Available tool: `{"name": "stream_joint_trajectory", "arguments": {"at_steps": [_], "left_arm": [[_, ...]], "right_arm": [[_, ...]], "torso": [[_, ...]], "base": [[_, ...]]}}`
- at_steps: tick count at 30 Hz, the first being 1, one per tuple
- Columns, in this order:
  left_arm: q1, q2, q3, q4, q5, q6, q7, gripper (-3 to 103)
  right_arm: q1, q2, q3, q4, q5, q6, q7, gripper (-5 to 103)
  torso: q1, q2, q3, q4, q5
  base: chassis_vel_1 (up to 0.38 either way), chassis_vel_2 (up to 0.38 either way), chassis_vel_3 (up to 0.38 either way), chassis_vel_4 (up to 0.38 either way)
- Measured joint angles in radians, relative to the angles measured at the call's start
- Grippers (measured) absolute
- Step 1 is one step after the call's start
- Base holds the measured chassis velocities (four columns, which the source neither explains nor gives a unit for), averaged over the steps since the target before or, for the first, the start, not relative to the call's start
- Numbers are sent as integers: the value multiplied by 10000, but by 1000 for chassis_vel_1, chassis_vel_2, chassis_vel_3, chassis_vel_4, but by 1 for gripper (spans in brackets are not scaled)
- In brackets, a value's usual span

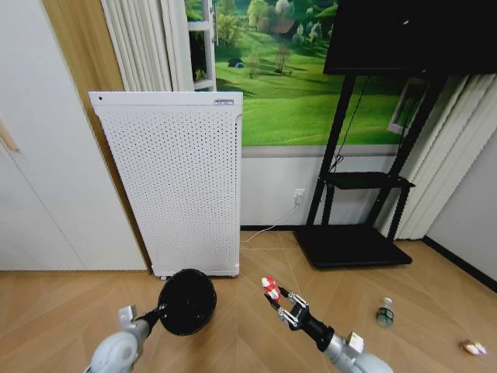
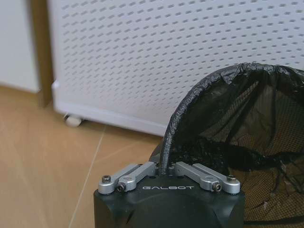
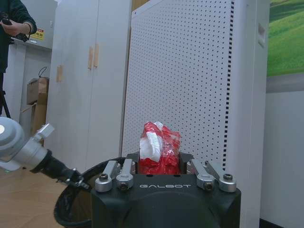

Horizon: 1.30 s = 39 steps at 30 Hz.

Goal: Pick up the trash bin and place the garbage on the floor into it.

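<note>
The trash bin (image 1: 187, 301), black and lined with a bag, hangs above the floor (image 1: 54, 311) in front of the white appliance. My left gripper (image 1: 158, 315) is shut on its near rim; the left wrist view has the fingers (image 2: 137, 175) clamped on the bin's rim (image 2: 175, 123). My right gripper (image 1: 275, 297) is shut on a red-and-white crumpled wrapper (image 1: 269, 285), held up just right of the bin. In the right wrist view the wrapper (image 3: 159, 153) sits between the jaws, with the bin (image 3: 64, 209) below. A greenish bottle (image 1: 384, 312) and a white-and-pink scrap (image 1: 472, 347) lie on the floor at right.
A tall white perforated appliance (image 1: 175, 186) on casters stands right behind the bin. A black TV stand (image 1: 357, 241) with a cable to a wall socket stands at the back right. White cabinets (image 1: 39, 194) line the left wall.
</note>
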Motion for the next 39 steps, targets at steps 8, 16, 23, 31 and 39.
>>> {"name": "stream_joint_trajectory", "arguments": {"at_steps": [8,16,23,31,39], "left_arm": [[-2870,-347,3247,1192,-232,303,970,0],[-4379,-1056,5647,1306,-1251,667,901,0],[-4470,-1127,6262,505,-1853,765,458,0],[-3936,-609,5875,-102,-2010,795,288,0],[-3047,-393,5176,-411,-1947,851,-97,0]], "right_arm": [[-250,21,-89,-110,-269,260,-441,41],[-158,253,-441,-206,-630,424,-495,41],[-85,521,-698,-495,-1208,599,-522,41],[56,573,-705,-810,-1326,611,-227,61],[-14,638,-853,-664,-1355,687,-68,83]], "torso": [[0,0,-1,0,-4],[0,0,0,-1,-6],[-2,1,-2,0,-2],[-2,1,-2,3,-5],[-2,1,-2,2,-6]], "base": [[0,0,0,0],[0,0,0,0],[0,0,0,0],[0,0,0,0],[0,0,0,0]]}}
